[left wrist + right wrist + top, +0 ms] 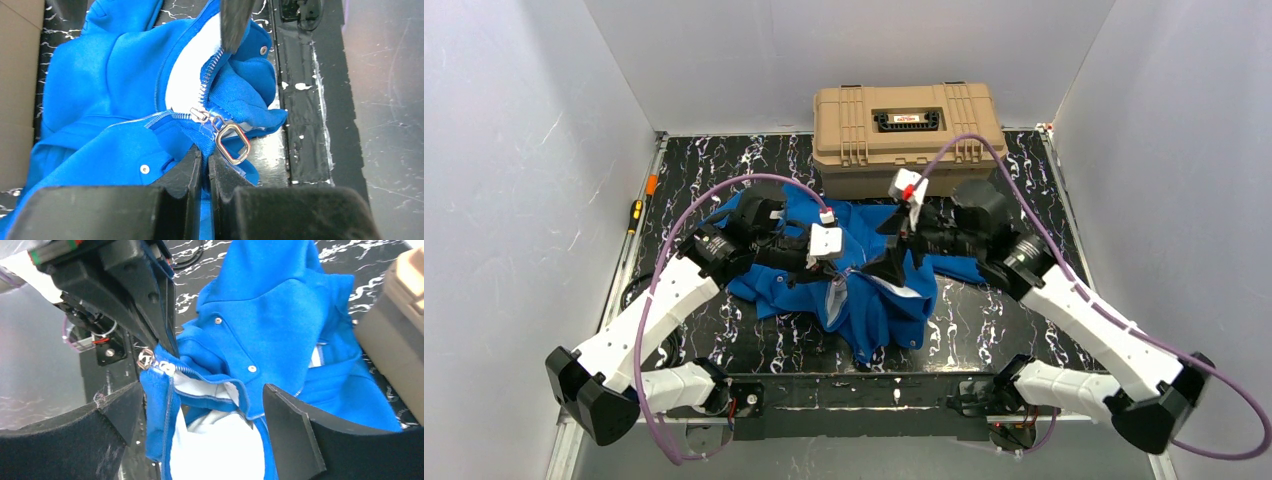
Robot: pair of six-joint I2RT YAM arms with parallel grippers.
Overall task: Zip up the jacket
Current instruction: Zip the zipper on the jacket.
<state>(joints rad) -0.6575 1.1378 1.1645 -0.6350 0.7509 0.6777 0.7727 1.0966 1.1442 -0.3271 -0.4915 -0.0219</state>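
Black white-veined worktop (984, 330), walled in white on three sides. Tan hard case (909, 135) sits at the middle of the far edge, lid shut. Jacket (874, 310), bright blue, lies crumpled at the worktop's centre; its far side is just in front of the case and a fold trails toward the near edge, with pale lining showing where the front gapes. Left arm (654, 310) reaches in from the near left corner and right arm (1094, 320) from the near right corner, and both meet over the jacket; a purple cable (724, 190) loops above each. Right gripper (200, 390): fingers spread wide, jacket front and lining lying between them, nothing clamped; one fingertip (235, 25) comes down against the zipper teeth (210, 75). Left gripper (205, 152): fingers drawn almost together, a thin fold of blue jacket edge nipped in the narrow slit between them, right beside the zipper. The two rows of teeth part above the slider (202, 116), one row running toward the right fingertip, the other off across the cloth. Metal pull ring (233, 144) hangs from the slider, resting against the left fingertip. Two small silver snaps (252, 368) dot the placket. Screwdriver (635, 215) lies along the left edge
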